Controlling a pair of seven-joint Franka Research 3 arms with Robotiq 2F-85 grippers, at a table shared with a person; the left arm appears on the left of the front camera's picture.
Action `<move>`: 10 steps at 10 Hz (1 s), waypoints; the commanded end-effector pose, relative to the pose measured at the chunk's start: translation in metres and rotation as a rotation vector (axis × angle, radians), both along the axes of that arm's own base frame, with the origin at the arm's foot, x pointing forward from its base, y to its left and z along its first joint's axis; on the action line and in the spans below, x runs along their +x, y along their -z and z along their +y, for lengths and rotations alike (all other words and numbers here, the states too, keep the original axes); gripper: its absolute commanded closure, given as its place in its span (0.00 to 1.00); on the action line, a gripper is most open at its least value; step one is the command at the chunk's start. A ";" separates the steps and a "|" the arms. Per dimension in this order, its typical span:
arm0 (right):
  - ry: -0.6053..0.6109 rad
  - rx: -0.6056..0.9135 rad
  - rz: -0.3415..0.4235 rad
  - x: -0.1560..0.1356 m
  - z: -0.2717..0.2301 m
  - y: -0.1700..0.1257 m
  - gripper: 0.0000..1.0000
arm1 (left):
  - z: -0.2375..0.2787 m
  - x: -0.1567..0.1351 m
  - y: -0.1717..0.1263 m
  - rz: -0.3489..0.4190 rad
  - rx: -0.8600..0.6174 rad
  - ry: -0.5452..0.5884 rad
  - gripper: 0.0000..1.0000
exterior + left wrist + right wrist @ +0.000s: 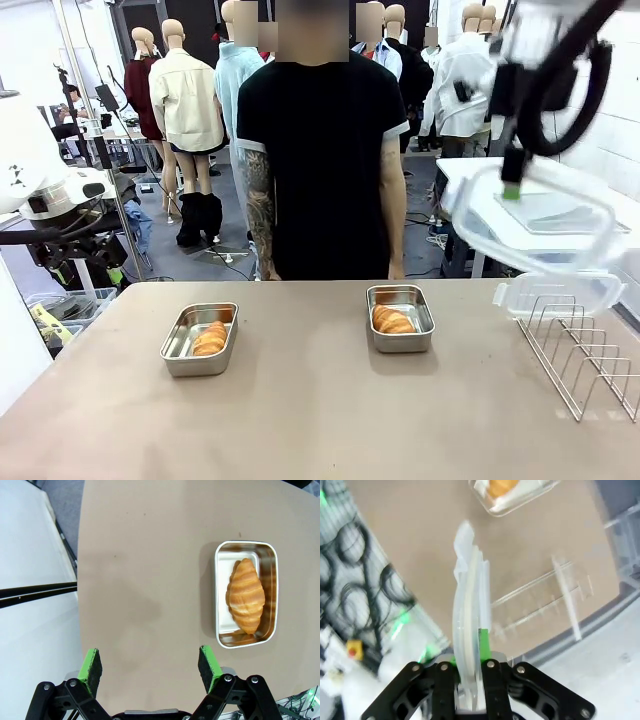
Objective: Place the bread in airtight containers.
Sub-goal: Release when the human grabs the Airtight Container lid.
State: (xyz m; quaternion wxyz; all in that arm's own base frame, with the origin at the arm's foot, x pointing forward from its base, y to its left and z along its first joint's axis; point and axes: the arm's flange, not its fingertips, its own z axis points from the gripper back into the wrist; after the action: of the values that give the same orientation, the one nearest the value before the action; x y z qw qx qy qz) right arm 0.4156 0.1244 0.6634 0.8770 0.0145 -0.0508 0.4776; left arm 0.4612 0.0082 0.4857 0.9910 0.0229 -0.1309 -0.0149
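1. Left gripper (150, 664): the jaws stand wide apart with nothing between the green pads (92, 664); below them lies bare table (140, 570).
2. Left pan (220, 630): seen from the left wrist, it sits on the table ahead of the left gripper and off to the side of one finger, well apart from both pads. The left croissant (246, 596) lies lengthwise inside it, uncovered.
3. Right gripper (512, 186): raised high above the table's right end, its fingers are pinched narrow on the rim of a clear lid (530, 215) (white-rimmed, slightly blurred), which hangs tilted below the fingers.
4. In the right wrist view the lid stands edge-on between the closed fingers, running straight out from the gripper.
5. Right pan (400, 318): it rests on the table in front of the person (320, 170), lower than the held lid and to its left, well apart from it. The right croissant (392, 320) lies in it, uncovered.
6. In the front view the left pan sits at the table's left of centre, well apart from the right pan.
7. Second lid (555, 293): it rests at the far end of the wire rack (585, 350), at the table's right edge, beneath the held lid.
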 end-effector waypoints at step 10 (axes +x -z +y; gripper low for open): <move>0.100 0.338 -0.306 0.197 0.016 0.011 1.00 | 0.000 -0.002 0.000 -0.001 0.004 -0.017 0.00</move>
State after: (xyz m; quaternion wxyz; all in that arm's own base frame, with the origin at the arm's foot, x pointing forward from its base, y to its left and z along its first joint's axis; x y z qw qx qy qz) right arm 0.6071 0.1381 0.6469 0.8733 0.0722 -0.2654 0.4022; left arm 0.4611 0.0082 0.4855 0.9910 0.0229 -0.1307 -0.0149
